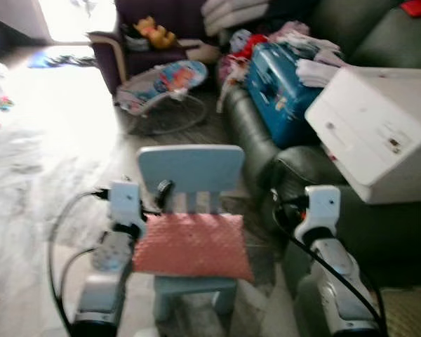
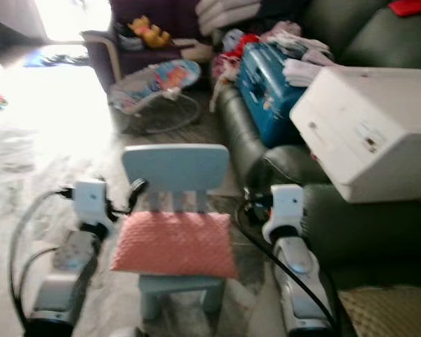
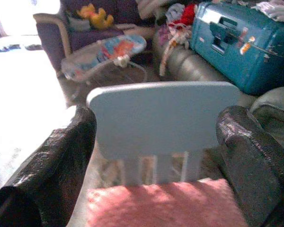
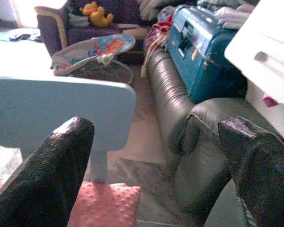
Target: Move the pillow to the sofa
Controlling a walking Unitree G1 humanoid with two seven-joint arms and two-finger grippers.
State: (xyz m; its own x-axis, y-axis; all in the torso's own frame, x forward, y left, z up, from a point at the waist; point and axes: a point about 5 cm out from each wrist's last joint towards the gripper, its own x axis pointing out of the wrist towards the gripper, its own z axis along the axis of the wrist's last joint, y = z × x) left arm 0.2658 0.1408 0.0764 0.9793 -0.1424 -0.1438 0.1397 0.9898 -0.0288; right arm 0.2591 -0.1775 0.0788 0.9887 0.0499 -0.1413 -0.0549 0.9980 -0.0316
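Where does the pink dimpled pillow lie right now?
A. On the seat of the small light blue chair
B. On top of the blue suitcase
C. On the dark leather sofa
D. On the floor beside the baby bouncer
A: the pink dimpled pillow rests on the seat of the small light blue chair, in front of its backrest.

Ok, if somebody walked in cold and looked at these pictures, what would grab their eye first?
Probably the pink pillow lying on the seat of the small light-blue chair, right in front of the robot, with the left gripper and right gripper open on either side of it. Next, the dark sofa to the right, crowded with a blue suitcase, clothes and a big white box.
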